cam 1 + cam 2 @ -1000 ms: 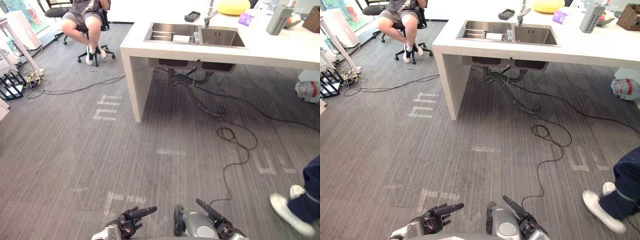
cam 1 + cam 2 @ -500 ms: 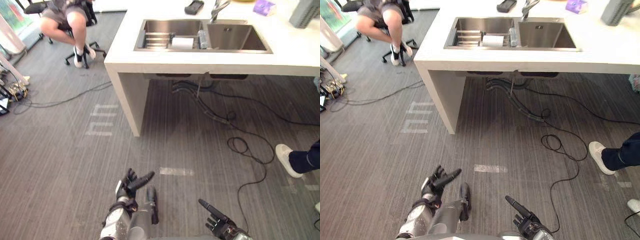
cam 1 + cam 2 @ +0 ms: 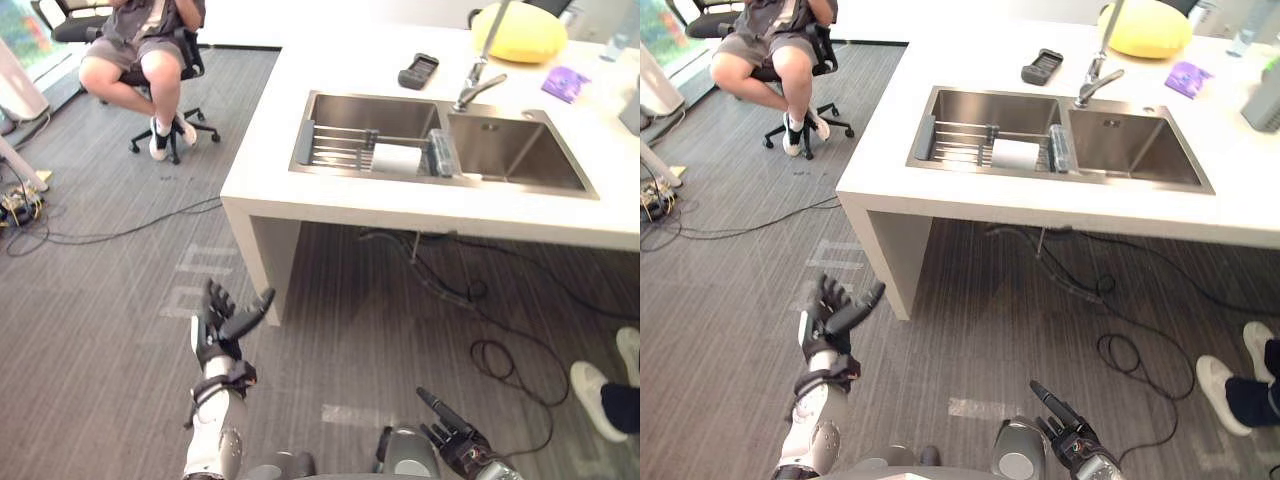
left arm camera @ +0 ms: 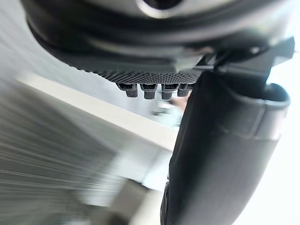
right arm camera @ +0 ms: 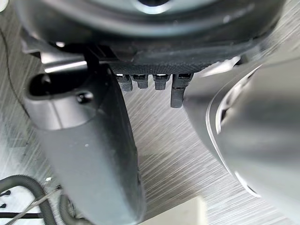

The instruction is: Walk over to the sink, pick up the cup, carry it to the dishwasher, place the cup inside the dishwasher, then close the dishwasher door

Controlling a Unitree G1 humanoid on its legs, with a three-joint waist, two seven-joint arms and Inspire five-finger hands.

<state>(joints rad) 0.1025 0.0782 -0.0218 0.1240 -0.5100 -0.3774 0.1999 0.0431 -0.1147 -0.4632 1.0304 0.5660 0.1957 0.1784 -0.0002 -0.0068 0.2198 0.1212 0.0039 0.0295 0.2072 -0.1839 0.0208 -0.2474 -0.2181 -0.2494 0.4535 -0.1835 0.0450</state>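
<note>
Cup (image 3: 397,158) in sink (image 3: 505,150) lies 2 o'clock of nearer, splayed left robot hand (image 3: 215,328); right robot hand (image 3: 458,446) equally splayed, empty.

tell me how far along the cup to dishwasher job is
Done: nothing complete; the walk is nearly over, with the sink close ahead in the counter. In hand: nothing; the left hand is raised with fingers spread and the right hand hangs low, open. Left: grasp what looks like the cup, a white item lying in the sink, carry it, load it, close the door.
</note>
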